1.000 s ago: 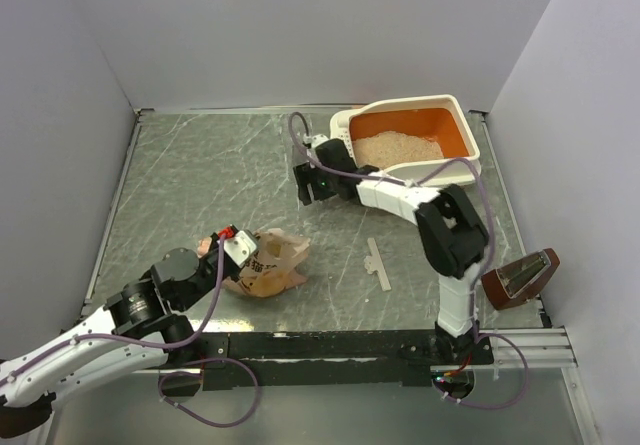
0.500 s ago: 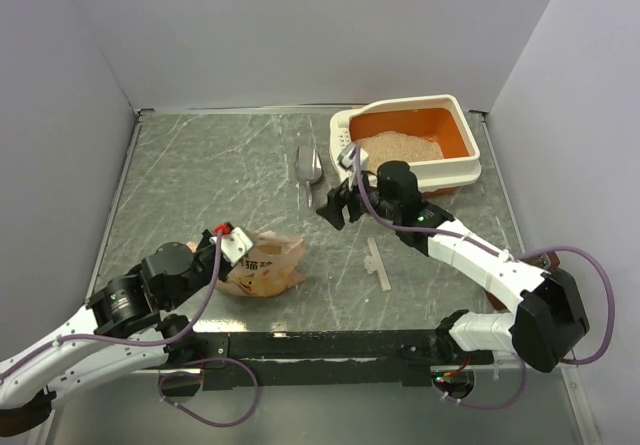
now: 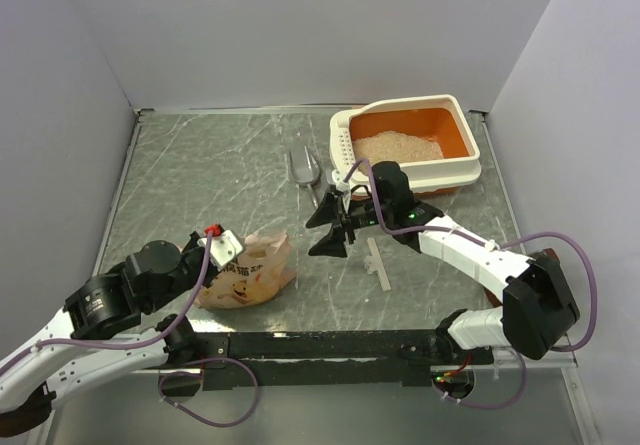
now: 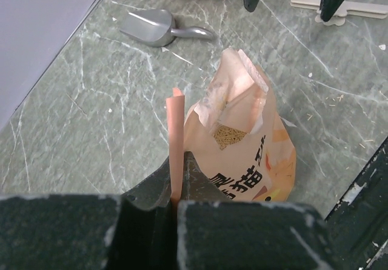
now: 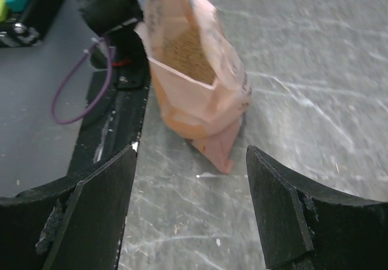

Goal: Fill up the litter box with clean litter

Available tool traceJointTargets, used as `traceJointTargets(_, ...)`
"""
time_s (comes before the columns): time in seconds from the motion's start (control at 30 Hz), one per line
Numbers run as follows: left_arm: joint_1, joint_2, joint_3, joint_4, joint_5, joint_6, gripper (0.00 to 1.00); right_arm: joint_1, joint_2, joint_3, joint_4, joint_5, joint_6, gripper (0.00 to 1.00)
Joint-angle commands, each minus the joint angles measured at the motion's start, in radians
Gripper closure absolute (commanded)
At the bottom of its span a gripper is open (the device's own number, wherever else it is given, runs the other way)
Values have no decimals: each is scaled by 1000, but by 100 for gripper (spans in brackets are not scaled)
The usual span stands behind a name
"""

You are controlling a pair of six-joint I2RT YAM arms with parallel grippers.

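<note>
Left pincer (image 4: 176,200) is clamped shut on a strip of the bag's (image 3: 245,277) edge, at the front left of the tabletop (image 3: 200,165). Right pincer (image 3: 330,230) is wide open and holds nothing, hovering just right of the bag. Litter box (image 3: 344,137) sits at the far right corner with litter (image 3: 398,147) heaped in its basin. 1 scoop (image 3: 304,168) lies beside it on the left.

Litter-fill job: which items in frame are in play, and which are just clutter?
In play:
- litter box
- clean litter in its basin
- printed bag, open, with granules inside
- left gripper, shut on the bag's flap
- right gripper, open, facing the bag

Lying about:
- grey scoop, untouched for now
- white plastic strip
</note>
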State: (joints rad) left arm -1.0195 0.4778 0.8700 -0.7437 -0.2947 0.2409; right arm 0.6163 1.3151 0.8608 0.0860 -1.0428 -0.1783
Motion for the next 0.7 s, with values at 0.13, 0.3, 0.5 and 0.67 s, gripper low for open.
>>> traceJointTargets(0.13, 2, -19, 98, 162, 8, 0, 99, 37, 114, 116, 127, -106, 5, 20)
traceJointTargets(0.3, 2, -15, 101, 155, 5, -3, 99, 80, 193, 153, 147, -79, 8, 21)
traceJointTargets(0.5, 2, -19, 101, 139, 2, -9, 99, 105, 239, 158, 254, -103, 74, 21)
traceJointTargets(0.67, 4, -27, 93, 139, -7, -9, 99, 134, 285, 178, 322, -117, 123, 20)
